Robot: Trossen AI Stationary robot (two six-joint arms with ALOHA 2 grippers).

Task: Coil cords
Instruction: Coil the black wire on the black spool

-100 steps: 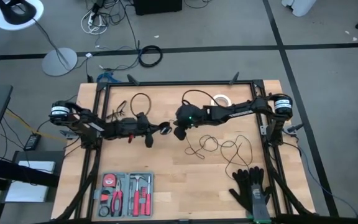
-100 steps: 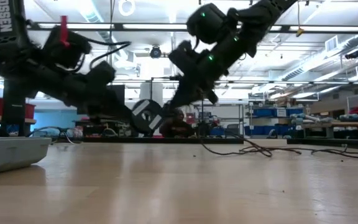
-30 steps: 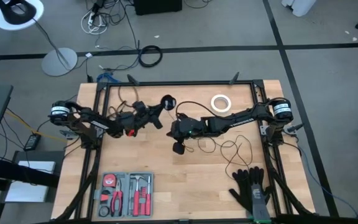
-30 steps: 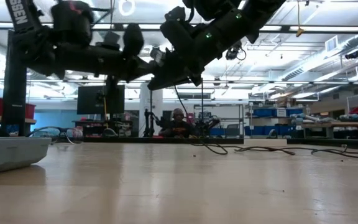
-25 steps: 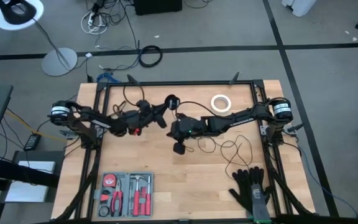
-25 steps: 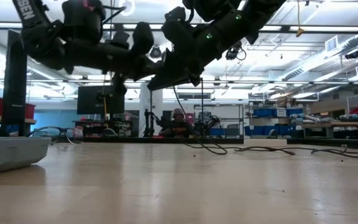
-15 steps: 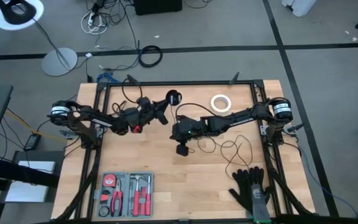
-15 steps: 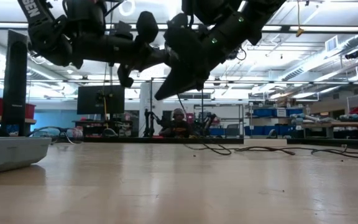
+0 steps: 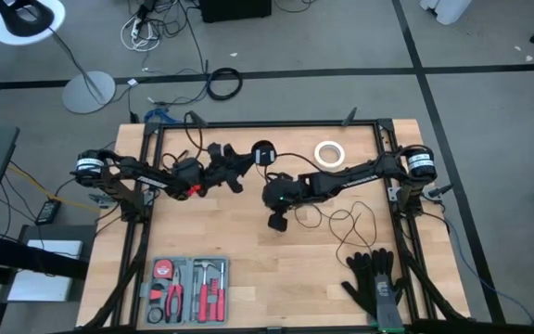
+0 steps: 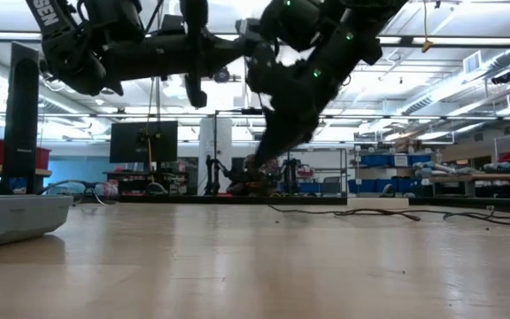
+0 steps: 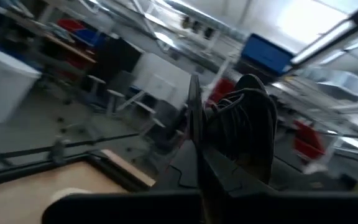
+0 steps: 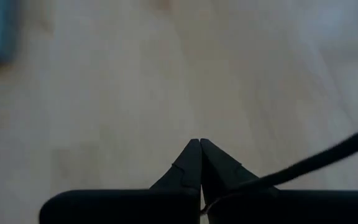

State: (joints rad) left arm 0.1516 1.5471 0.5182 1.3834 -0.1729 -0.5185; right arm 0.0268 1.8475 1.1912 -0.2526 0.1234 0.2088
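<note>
High view showed both arms meeting near the table's (image 9: 248,264) far middle; the left gripper (image 9: 248,158) reached right, toward the other arm, fingers together and clamped on the small round black puck (image 9: 264,152), which was lifted clear of the wood; the left wrist view showed cord wound on the puck (image 11: 247,134) beyond the closed fingers. The right gripper (image 9: 279,221) pointed down just beside it, fingers pressed together on the thin black cord (image 12: 316,158), as the right wrist view showed; the cord's loose loops (image 9: 346,223) lay toward the right side, near the black gloves (image 9: 376,283) at the near edge. A white tape ring (image 9: 328,153) sat by the far edge; a tool tray (image 9: 188,289) hugged the near-left edge; bare wood lay open in the near middle.
</note>
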